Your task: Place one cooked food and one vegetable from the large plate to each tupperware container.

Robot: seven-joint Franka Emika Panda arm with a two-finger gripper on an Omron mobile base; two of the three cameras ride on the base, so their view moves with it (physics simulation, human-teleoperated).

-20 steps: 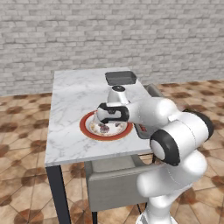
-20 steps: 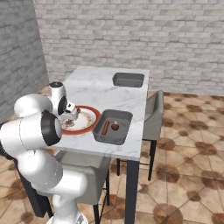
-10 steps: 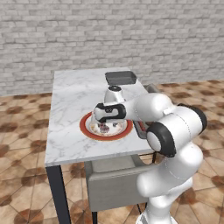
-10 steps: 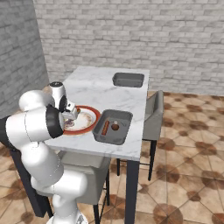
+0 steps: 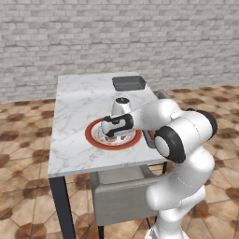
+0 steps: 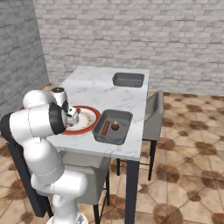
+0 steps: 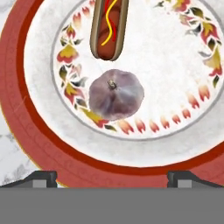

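Hand view: gripper (image 7: pixel 112 177), jaws apart, empty, poised over plate (image 7: pixel 39 144). Garlic (image 7: pixel 116 94) beside hot dog (image 7: pixel 108 28). Next, likely: descend, grasp garlic.

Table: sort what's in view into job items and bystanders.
Job items:
large plate
hot dog and purplish bulb vegetable on it
near tupperware container, already holding two foods
far tupperware container
pincer

Bystanders:
marble table
grey chairs
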